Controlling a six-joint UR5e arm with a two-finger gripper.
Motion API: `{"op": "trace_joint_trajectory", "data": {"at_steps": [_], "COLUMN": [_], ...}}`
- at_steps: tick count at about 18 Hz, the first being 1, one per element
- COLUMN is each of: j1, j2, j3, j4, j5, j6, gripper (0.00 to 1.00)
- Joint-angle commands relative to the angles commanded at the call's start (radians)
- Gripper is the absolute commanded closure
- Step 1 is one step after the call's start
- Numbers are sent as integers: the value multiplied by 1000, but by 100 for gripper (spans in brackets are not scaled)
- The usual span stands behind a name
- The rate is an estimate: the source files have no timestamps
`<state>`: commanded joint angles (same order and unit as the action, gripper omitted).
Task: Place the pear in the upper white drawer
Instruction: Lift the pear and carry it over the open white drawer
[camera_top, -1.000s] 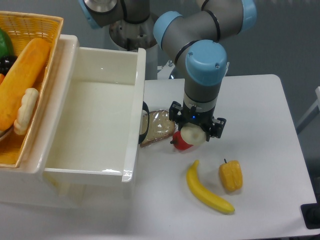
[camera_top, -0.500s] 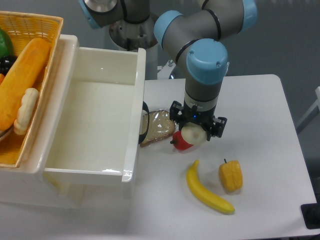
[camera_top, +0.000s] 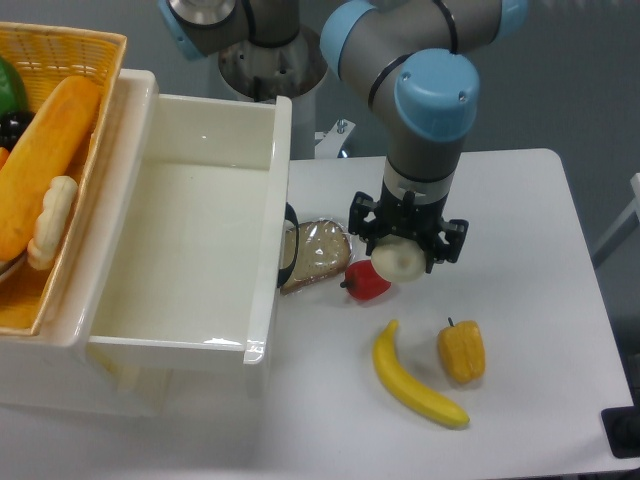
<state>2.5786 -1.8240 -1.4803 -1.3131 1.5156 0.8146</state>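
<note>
The gripper (camera_top: 402, 252) points straight down over the table (camera_top: 520, 200), its two fingers closed around the pear (camera_top: 400, 260) — the pale fruit sits between them, clear of the tabletop as far as can be told. Just below and left of the pear lies the red pepper (camera_top: 365, 283), partly overlapped by it in this view. Left of the pear lies a wrapped slice of bread (camera_top: 314, 252), touching the white drawer (camera_top: 190, 330), which stands pulled out and well left of the pear. Below the pear lie a banana (camera_top: 415, 385) and a yellow pepper (camera_top: 461, 351) — near each other. Beyond the drawer, far left, sits a woven basket (camera_top: 60, 50).
</note>
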Motion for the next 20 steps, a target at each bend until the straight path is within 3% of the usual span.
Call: {"op": "trace_joint_trajectory", "data": {"at_steps": [4, 9, 12, 15, 17, 20], "j1": [26, 55, 66, 60, 57, 52], "j2": [55, 133, 175, 216, 236, 262], "j3": [-2, -11, -11, -14, -18, -29], "j4": [0, -8, -73, -199, -235, -241], "j5": [-92, -192, -260, -317, -350, -385], "j6": [-138, -209, -221, -247, -249, -247], "gripper": [37, 37, 37, 37, 36, 36]}}
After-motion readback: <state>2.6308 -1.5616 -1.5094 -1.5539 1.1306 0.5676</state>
